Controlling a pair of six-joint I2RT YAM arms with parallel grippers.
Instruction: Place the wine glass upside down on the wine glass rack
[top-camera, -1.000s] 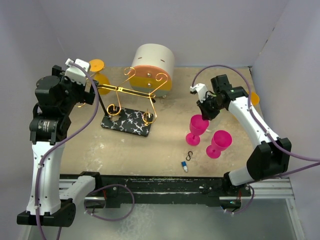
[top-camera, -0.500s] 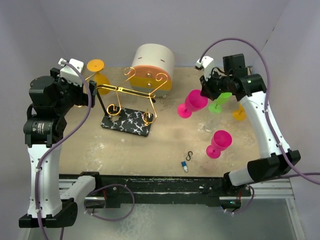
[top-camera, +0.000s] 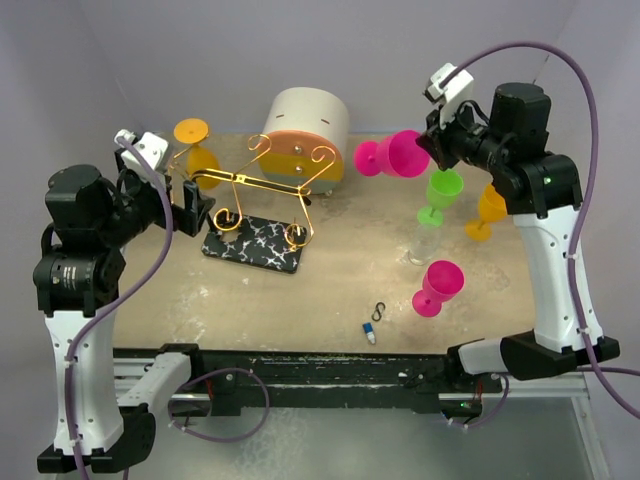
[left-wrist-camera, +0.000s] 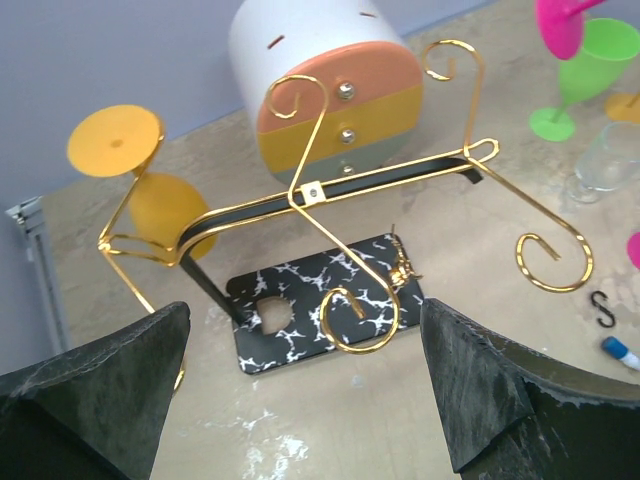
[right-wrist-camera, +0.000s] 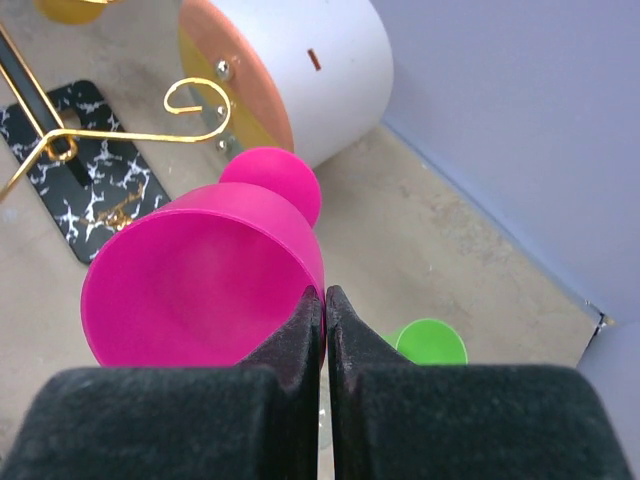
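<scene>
A pink wine glass (top-camera: 398, 155) hangs in the air at the back right, tipped on its side with its foot pointing left. My right gripper (top-camera: 432, 148) is shut on its rim; in the right wrist view the gripper (right-wrist-camera: 325, 295) pinches the wall of the pink bowl (right-wrist-camera: 200, 285). The wine glass rack (top-camera: 270, 187), gold wire on a black marbled base (top-camera: 255, 245), stands left of centre. An orange glass (top-camera: 196, 152) hangs upside down on its left arm. My left gripper (top-camera: 192, 205) is open beside the rack (left-wrist-camera: 330, 185), above its base (left-wrist-camera: 390, 290), holding nothing.
A round cream drawer box (top-camera: 305, 128) stands behind the rack. At the right stand a green glass (top-camera: 440, 195), an orange glass (top-camera: 486, 212), a clear glass (top-camera: 425, 245) and a second pink glass (top-camera: 436, 286). A black hook (top-camera: 379, 311) and a small blue-white piece (top-camera: 369, 331) lie near the front.
My right arm has lifted the pink glass off the table, up and toward the back, tipping it onto its side. The left gripper has turned and moved slightly right and toward the front, still open.
</scene>
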